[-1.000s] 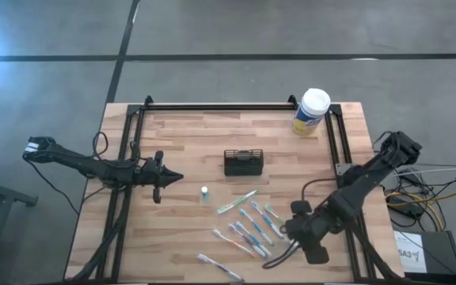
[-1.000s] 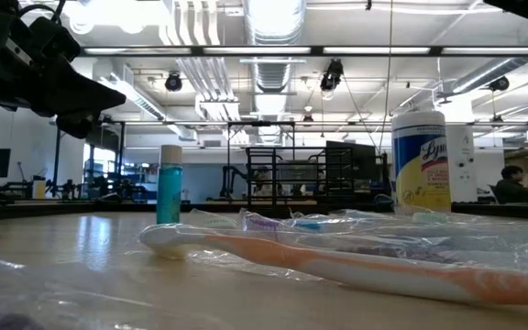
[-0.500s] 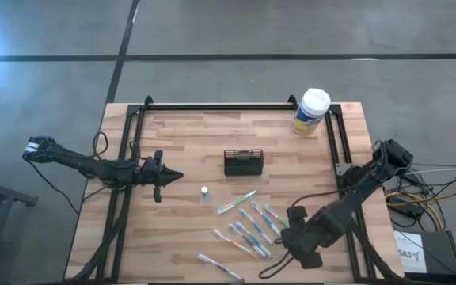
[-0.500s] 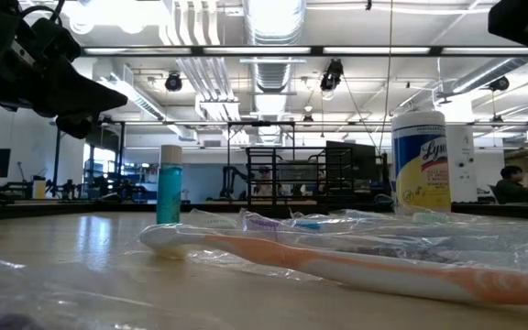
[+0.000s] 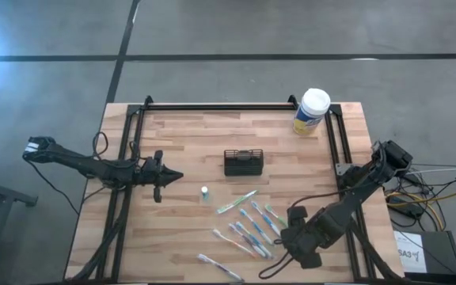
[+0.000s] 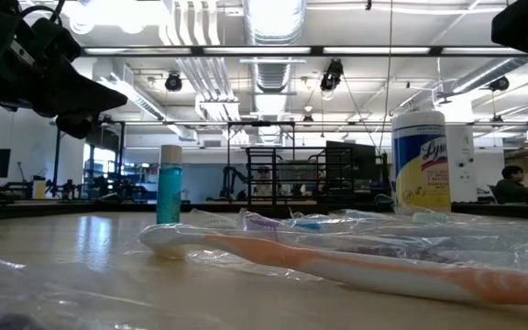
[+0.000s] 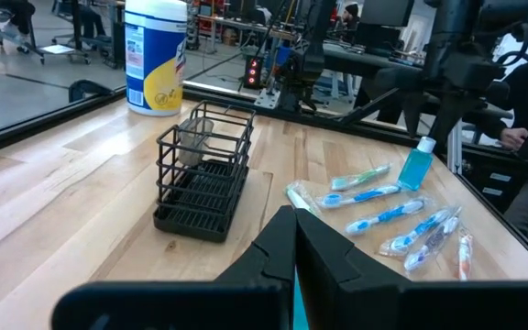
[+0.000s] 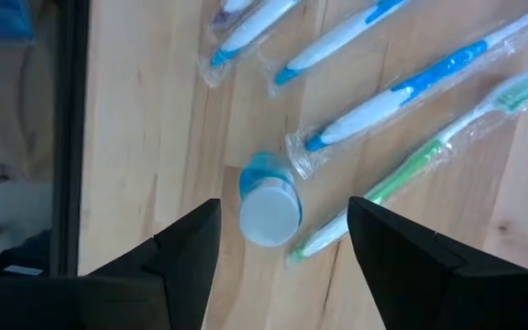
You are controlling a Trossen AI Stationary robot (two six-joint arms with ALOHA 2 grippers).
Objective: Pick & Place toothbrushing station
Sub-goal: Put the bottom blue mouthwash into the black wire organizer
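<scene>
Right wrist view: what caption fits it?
Open right gripper hovers over a small blue bottle beside wrapped toothbrushes.

the worktop [image 5: 188, 150] is pale wood with lengthwise plank grain. the toothbrushing station [image 5: 244, 162] is black wire mesh. the canister [image 5: 311, 112] has a white lid and a yellow and blue label. a small bottle [image 7: 417, 164] holds clear blue liquid under a white cap. the wrapped toothbrushes [image 5: 248, 229] have white handles with blue or green accents; 1 toothbrush [image 6: 356, 266] in the low view is orange and white. both arms are black; the floor [image 5: 54, 79] is grey with dark lines.
</scene>
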